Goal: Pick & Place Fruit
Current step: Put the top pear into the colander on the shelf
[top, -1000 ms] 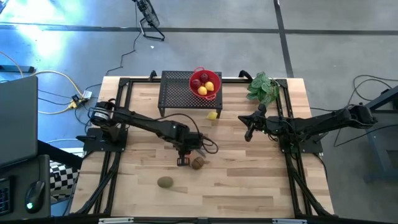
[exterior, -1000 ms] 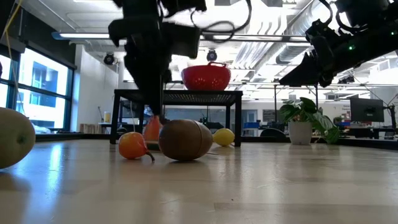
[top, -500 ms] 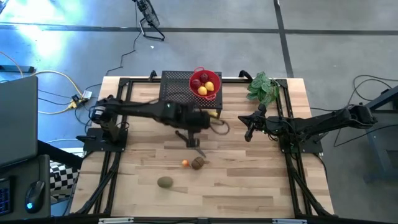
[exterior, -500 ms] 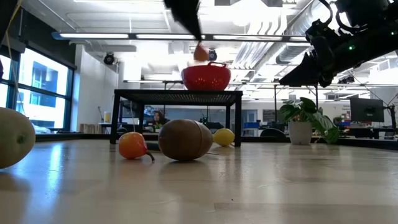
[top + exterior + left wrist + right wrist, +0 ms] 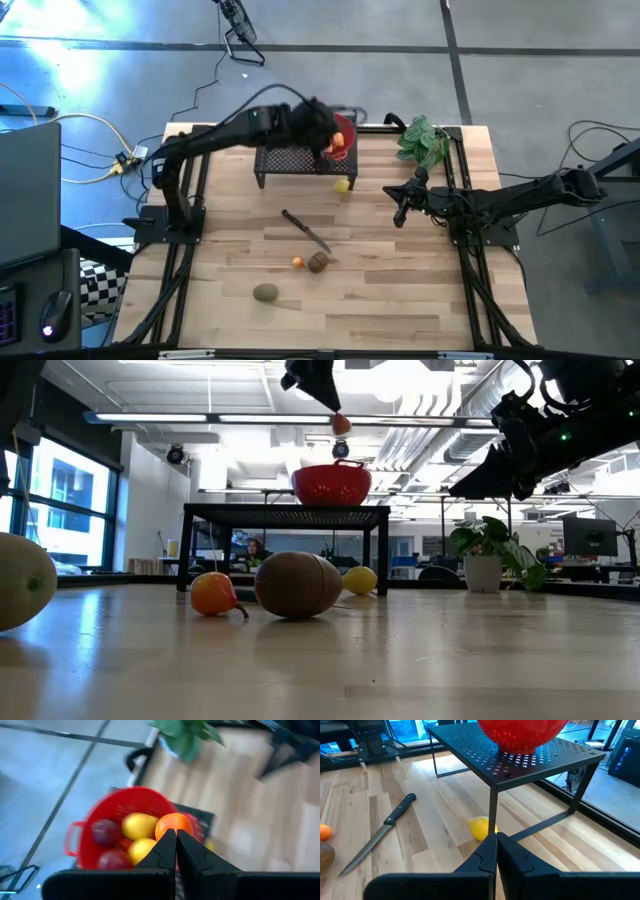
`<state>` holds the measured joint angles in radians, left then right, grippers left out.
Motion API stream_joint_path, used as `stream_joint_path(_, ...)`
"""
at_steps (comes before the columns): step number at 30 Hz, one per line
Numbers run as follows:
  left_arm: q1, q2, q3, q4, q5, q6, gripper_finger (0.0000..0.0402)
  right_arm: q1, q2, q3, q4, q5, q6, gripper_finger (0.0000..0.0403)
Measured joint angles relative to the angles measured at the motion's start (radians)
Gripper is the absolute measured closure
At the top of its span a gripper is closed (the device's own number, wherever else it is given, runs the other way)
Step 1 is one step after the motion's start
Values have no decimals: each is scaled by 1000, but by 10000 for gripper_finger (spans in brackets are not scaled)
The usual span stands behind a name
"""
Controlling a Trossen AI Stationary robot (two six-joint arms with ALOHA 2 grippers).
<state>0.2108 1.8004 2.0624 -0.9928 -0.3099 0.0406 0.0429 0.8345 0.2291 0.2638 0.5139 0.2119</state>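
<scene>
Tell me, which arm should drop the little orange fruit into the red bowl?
The left. Its end effector already pinches the orange fruit right above the red bowl. The right end effector holds nothing and waits by the plant.

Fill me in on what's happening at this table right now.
The left gripper is shut on a tiny orange fruit and holds it above the red colander on the black perforated stand. The colander already has yellow lemons and dark red fruit in it. On the wooden table lie another small orange fruit, a brown kiwi, a pale green oval fruit, a lemon beside the stand and a dark-handled knife. The right gripper waits, shut, near the leafy plant.
</scene>
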Motion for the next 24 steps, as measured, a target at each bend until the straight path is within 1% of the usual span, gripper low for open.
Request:
stream_joint_path(4, 76, 0, 0, 81, 16, -1, 401, 0, 0, 0, 0, 0, 0, 400)
stream_joint_path(8, 137, 0, 0, 146, 121, -21, 401, 0, 0, 0, 0, 0, 0, 400)
stream_joint_path(10, 160, 2, -1, 173, 149, -29, 401, 0, 0, 0, 0, 0, 0, 400)
stream_joint_path(12, 171, 14, -2, 205, 154, -50, 401, 0, 0, 0, 0, 0, 0, 400)
stream_joint_path(18, 182, 74, -7, 198, 163, -71, 401, 0, 0, 0, -2, 0, 0, 400)
stream_joint_path(21, 182, 114, -7, 215, 150, -75, 401, 0, 0, -1, -8, 2, 0, 400)
stream_joint_path(24, 182, 154, -6, 221, 116, -97, 401, 0, 0, -1, -15, 3, 0, 400)
